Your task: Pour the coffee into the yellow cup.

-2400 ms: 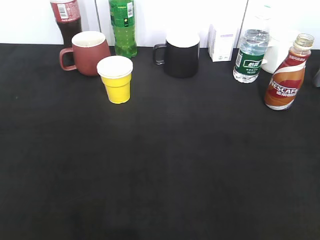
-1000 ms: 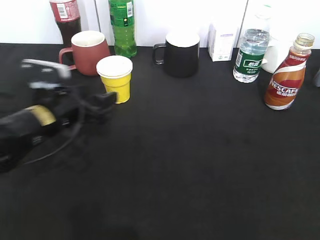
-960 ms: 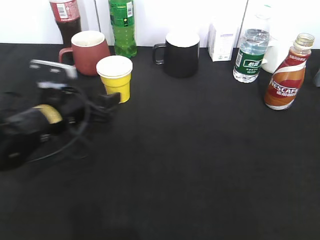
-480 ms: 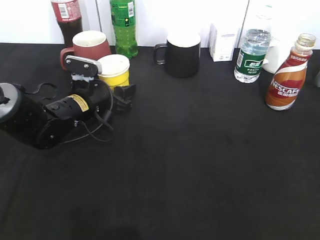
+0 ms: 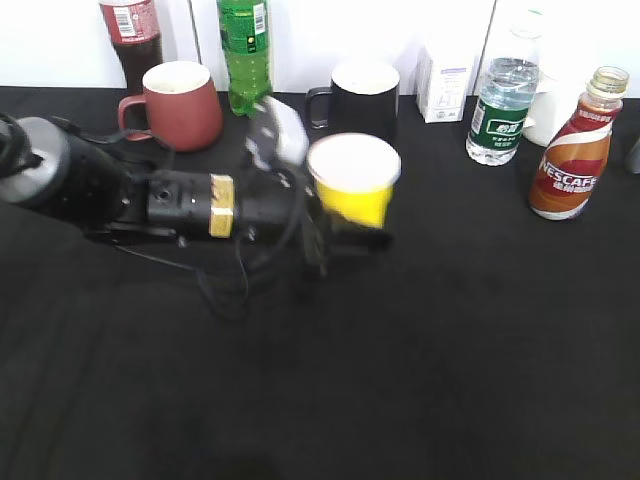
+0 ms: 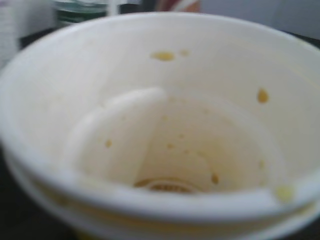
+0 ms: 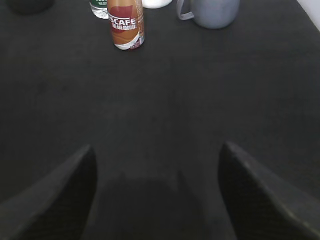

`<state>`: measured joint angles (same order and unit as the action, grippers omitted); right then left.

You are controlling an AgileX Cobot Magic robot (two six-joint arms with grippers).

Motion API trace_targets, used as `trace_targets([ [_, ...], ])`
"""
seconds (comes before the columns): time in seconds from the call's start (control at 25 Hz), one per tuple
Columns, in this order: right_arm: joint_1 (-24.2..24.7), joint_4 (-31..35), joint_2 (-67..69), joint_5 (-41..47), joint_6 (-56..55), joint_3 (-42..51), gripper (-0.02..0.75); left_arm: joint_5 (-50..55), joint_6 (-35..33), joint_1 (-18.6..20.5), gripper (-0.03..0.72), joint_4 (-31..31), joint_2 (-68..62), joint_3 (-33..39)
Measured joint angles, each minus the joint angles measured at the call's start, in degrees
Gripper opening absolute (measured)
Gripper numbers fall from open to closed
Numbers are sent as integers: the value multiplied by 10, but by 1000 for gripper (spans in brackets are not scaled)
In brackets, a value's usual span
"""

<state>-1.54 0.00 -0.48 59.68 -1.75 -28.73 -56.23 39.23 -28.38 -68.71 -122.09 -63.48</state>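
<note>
Coffee sits untouched in its curvy bottle [image 5: 574,150] near the right edge of the bench, toward the back, upright with its neck open; going left to right, the maroon mug [image 5: 178,104] and the green bottle [image 5: 246,52] stand along the back edge at the left; the left arm reaches in from the left edge and its left gripper [image 5: 335,228] is clamped on the yellow cup [image 5: 353,180], which it holds upright near the middle of the bench, in front of the black mug [image 5: 362,98]; whether the cup's base is on the bench or just above it cannot be told; the left wrist view looks straight into the cup's white inside [image 6: 170,135], dry but for a few small yellowish specks; further right stand a white carton [image 5: 444,82] and the clear water bottle [image 5: 503,108]; the right gripper [image 7: 157,200] has its fingers spread wide and holds nothing; from it the coffee bottle [image 7: 125,24] lies well ahead and somewhat left, long axis vertical; the right arm is plainly the nearer one for the bottle, so it would have to reach forward and close round the bottle's waist.
</note>
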Motion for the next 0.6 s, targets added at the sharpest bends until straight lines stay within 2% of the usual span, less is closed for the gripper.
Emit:
trace_targets([
  [0.08, 0, 0, 0, 0, 0, 0, 589, -3, 1, -3, 446, -22, 0, 0],
  [0.28, 0, 0, 16, -17, 2, -7, 589, -10, 1, -3, 445, -27, 0, 0],
  [0.44, 0, 16, 214, -238, 10, -20, 589, -17, 1, -3, 445, -27, 0, 0],
  [0.6, 0, 31, 400, -610, 30, 89, 589, -17, 1, -3, 445, -27, 0, 0],
])
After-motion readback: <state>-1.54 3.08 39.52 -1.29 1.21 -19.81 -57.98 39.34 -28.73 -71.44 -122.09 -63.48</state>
